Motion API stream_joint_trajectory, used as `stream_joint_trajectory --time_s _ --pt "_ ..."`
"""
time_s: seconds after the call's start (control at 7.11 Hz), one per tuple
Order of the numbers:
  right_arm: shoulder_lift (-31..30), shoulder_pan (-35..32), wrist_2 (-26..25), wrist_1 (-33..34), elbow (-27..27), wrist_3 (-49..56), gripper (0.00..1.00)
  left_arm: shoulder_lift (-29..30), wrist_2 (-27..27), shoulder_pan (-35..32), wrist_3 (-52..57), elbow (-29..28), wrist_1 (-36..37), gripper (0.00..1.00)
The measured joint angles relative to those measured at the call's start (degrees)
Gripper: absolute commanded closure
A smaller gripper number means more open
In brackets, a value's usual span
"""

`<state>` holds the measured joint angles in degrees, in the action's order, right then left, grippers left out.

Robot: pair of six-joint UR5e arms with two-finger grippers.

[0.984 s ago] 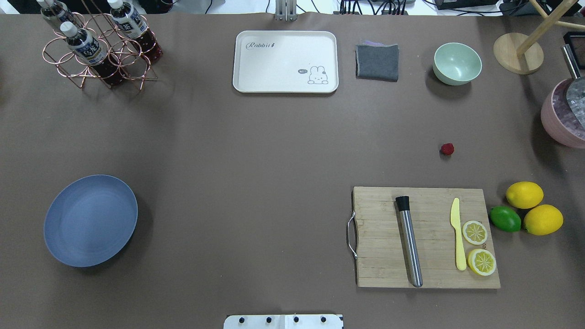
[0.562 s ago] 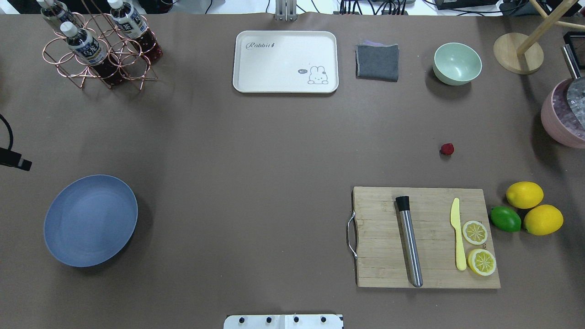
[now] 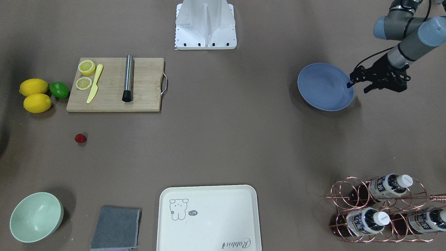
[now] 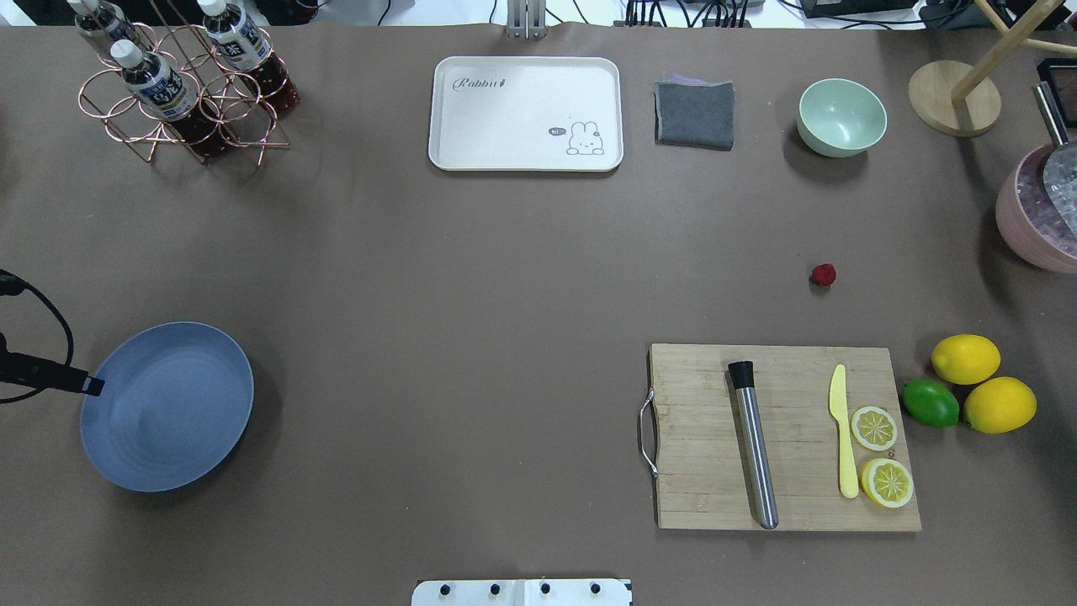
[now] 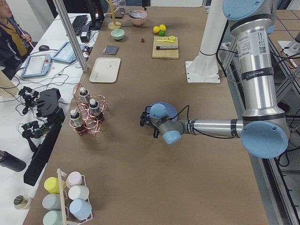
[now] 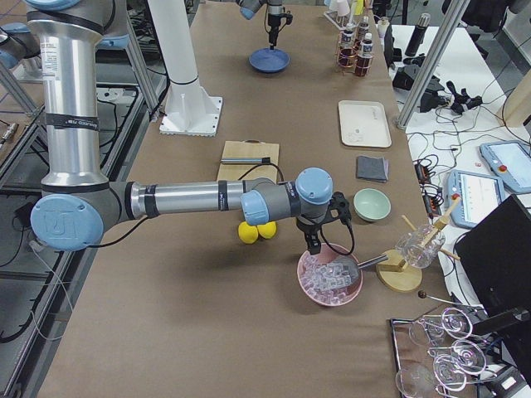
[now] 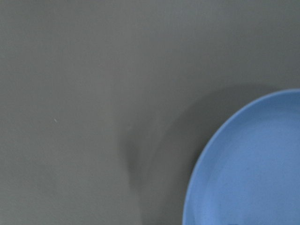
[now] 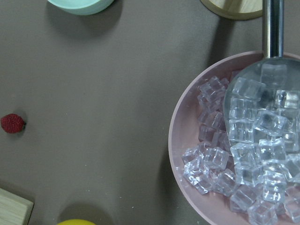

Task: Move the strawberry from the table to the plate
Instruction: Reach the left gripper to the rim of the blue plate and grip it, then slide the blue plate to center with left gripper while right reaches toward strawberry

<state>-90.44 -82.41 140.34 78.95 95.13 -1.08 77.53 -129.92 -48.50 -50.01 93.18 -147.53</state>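
The strawberry [image 4: 824, 274] is a tiny dark-red berry lying alone on the brown table [image 4: 505, 278], beyond the cutting board; it also shows as the strawberry [image 3: 80, 138] and at the left edge of the right wrist view [image 8: 12, 123]. The blue-grey plate [image 4: 168, 404] sits near the table's left front with nothing on it. My left gripper [image 3: 379, 80] hangs just outside the plate's [image 3: 325, 87] outer rim, and it is mostly open. My right gripper [image 6: 311, 239] hovers over the pink ice bowl; it is wide open.
A wooden cutting board [image 4: 782, 438] carries a steel muddler, a yellow knife and two lemon slices. Lemons [image 4: 966, 358] and a lime [image 4: 930, 402] lie beside it. At the back stand a bottle rack [image 4: 181, 84], cream tray [image 4: 526, 114], grey cloth [image 4: 695, 114] and green bowl [image 4: 841, 116]. Pink ice bowl [image 4: 1039, 215] at right.
The left gripper's black finger has come in at the overhead view's left edge and moved down to the plate's left rim. The strawberry has stayed put.
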Motion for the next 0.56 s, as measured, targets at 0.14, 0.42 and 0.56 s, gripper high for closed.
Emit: stream_joint_trajectory --time_s 0.14,0.42,0.56 --pt "0.1 0.1 0.0 0.0 0.0 -0.2 0.01 0.0 0.7 1.0 -1.6 -0.4 -1.3 1.0" --pt "0.3 0.2 -0.1 0.0 0.0 -0.8 0.01 0.3 0.6 1.5 -2.2 -0.7 -1.7 1.0" --pt "1.5 0.3 -0.1 0.0 0.0 -2.9 0.02 0.5 -0.6 1.5 -2.4 -0.6 -1.5 1.0"
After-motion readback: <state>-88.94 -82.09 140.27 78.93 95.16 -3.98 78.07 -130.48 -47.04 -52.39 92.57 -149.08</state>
